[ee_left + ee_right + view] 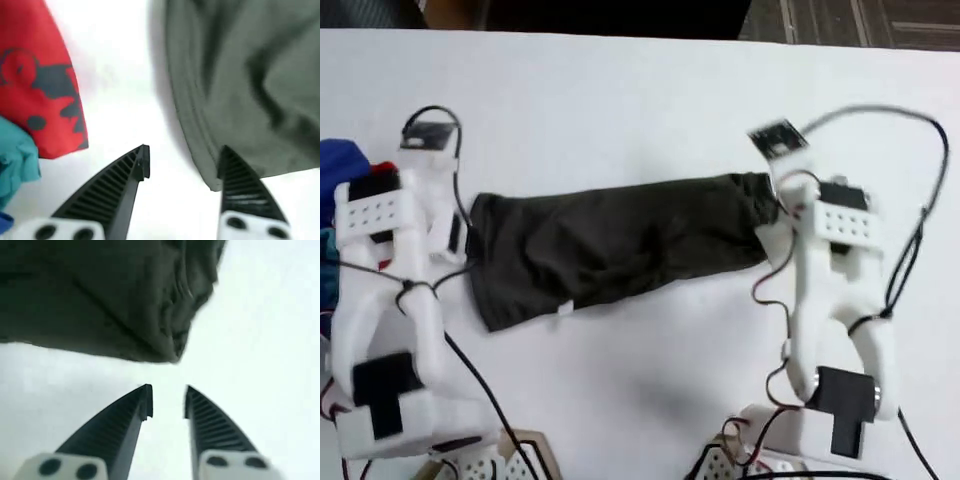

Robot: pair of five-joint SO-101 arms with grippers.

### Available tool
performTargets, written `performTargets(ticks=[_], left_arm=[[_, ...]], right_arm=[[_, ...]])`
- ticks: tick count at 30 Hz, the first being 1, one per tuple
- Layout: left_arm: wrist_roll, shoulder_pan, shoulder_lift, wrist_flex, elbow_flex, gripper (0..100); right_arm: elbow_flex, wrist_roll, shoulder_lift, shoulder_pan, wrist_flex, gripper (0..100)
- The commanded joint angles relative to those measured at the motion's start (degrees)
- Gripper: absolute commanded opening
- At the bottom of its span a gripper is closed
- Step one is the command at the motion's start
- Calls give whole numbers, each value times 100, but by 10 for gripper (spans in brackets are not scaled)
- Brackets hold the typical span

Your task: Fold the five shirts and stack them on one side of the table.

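Observation:
A dark grey shirt [610, 245], folded into a long strip, lies across the middle of the white table [620, 100]. The left arm [390, 250] stands at the strip's left end and the right arm [830, 240] at its right end. In the left wrist view my left gripper [183, 162] is open just above the table, one fingertip [227, 162] at a corner of the dark shirt [240, 85]. My right gripper [167, 401] is open by a narrow gap, holds nothing, and sits just short of the bunched edge of the dark shirt [100, 295].
A heap of other shirts lies at the table's left edge: a blue one [340, 165], a red one with a dark print [35, 85] and a teal one [15, 160]. Cables run along both arms. The far half of the table is bare white.

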Motion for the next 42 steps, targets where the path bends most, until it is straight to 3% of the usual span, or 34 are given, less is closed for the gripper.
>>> performTargets(ticks=[1,10,17,27,36,42], left_arm=[[-158,-149,571,-79,-92,268],[-202,-141,1600,475,-804,268],[-44,-123,1644,1099,-1965,270],[97,220,1714,1020,-1895,269],[114,246,3059,519,-1938,268],[114,237,3859,686,-2281,267]], right_arm=[[695,202,-330,541,-681,152],[2602,202,-391,769,-2958,122],[2769,53,-620,743,-3134,122],[2769,53,-620,743,-3134,122],[2769,53,-620,743,-3134,122],[2769,53,-620,743,-3134,121]])
